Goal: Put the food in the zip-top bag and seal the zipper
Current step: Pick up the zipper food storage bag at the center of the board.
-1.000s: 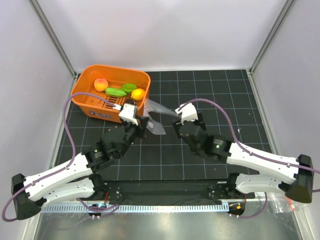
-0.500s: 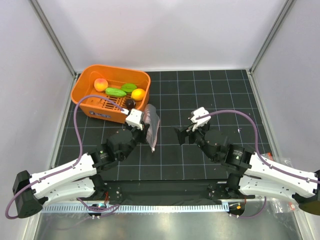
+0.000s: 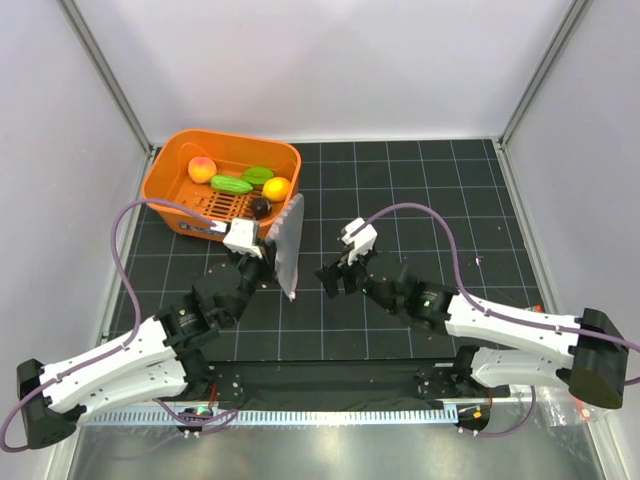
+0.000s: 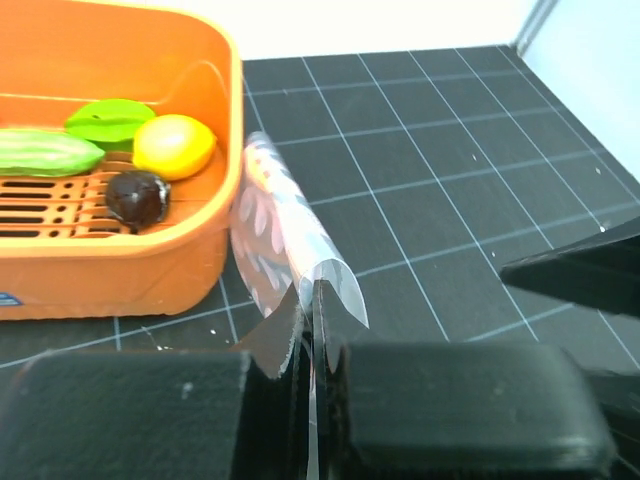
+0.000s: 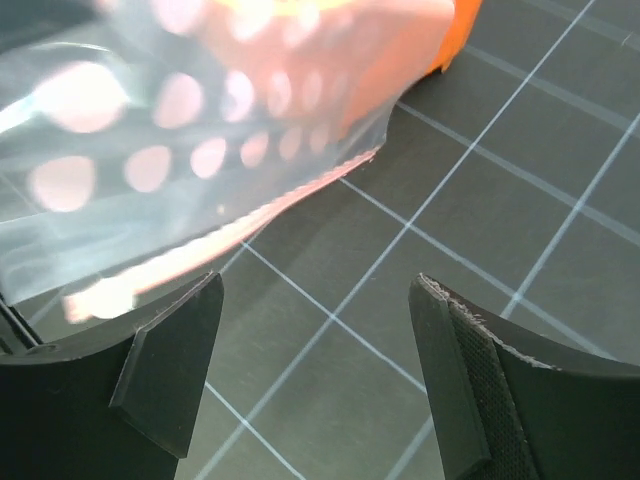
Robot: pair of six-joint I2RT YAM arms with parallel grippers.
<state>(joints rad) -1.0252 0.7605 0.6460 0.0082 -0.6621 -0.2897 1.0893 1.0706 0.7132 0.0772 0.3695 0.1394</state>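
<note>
The clear zip-top bag (image 3: 288, 245) hangs upright beside the orange basket, pinched by my left gripper (image 3: 270, 250). In the left wrist view the jaws are shut on the bag's edge (image 4: 300, 270). The bag's pink-red zipper strip (image 5: 200, 250) shows blurred and close in the right wrist view. My right gripper (image 3: 333, 275) is open and empty, just right of the bag, above the mat. The food lies in the basket: peach-orange ball (image 3: 202, 169), two green pieces (image 3: 231, 185) (image 3: 258, 175), yellow-orange fruit (image 3: 276, 188) and dark purple piece (image 3: 260, 207).
The orange basket (image 3: 168, 200) stands at the back left of the black gridded mat (image 3: 420, 200). White walls close in the back and both sides.
My left gripper has shifted left with the bag, which now hangs flatter and upright. My right gripper has moved left, closer to the bag, and stays open.
</note>
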